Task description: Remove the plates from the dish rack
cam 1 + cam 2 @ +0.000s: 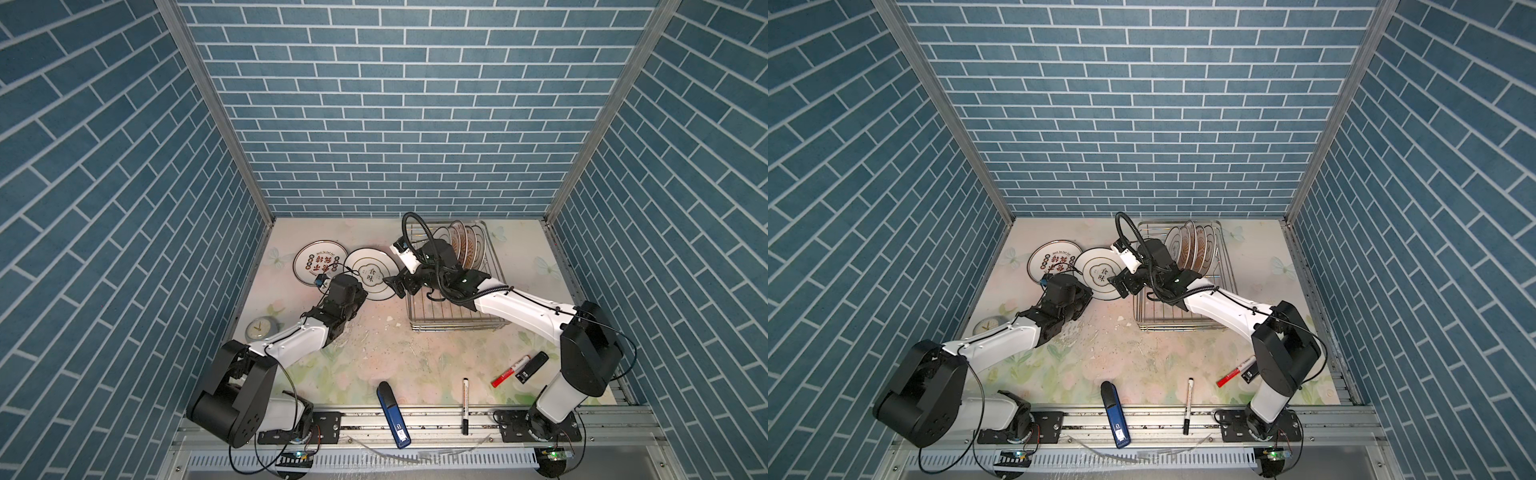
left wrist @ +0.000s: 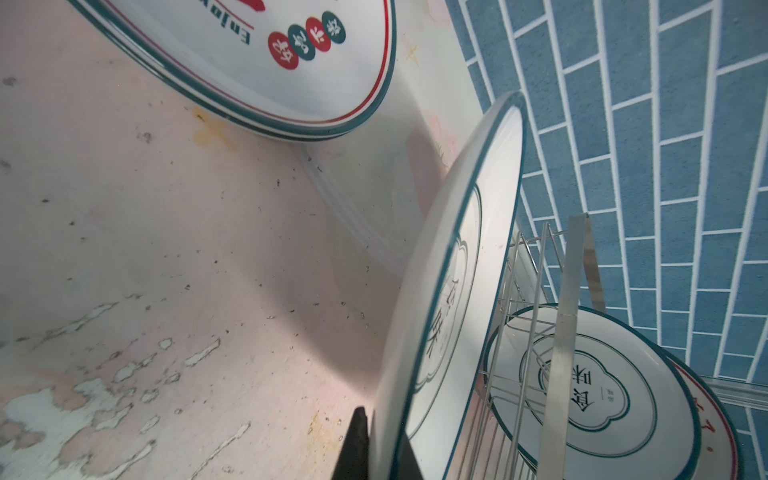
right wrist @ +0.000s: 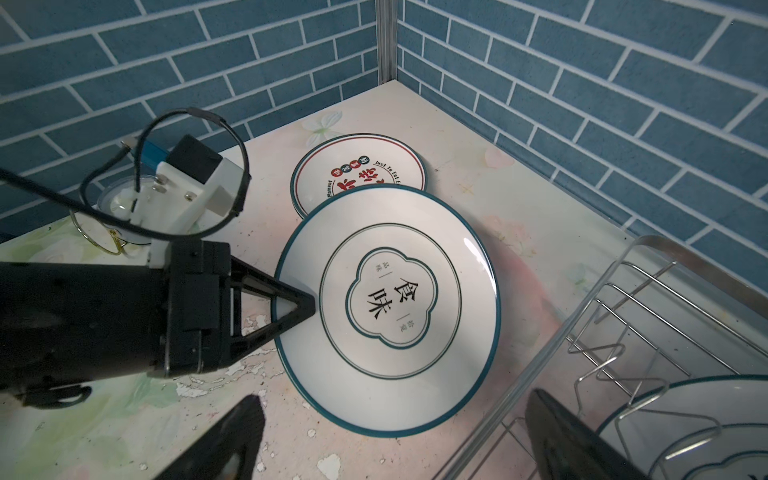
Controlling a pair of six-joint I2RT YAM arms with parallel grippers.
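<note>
Right tool [image 3: 395, 398] hangs wide open and empty above the table [image 1: 374, 361], at the left edge of the rack [image 1: 457, 322] - more plates [image 1: 461, 245] stand on edge inside. Left tool [image 3: 303, 305] pinches the emblem plate [image 3: 390, 307] by its rim, left of the rack - stiff, glazed, probably slick and breakable, so a deep rim bite looks safest.

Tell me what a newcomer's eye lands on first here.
The white quatrefoil plate is held by its rim in the shut left gripper, just left of the dish rack and beside a red-character plate lying flat. A row of plates stands upright at the rack's back end, and the open right gripper hangs by the rack's left edge.
</note>
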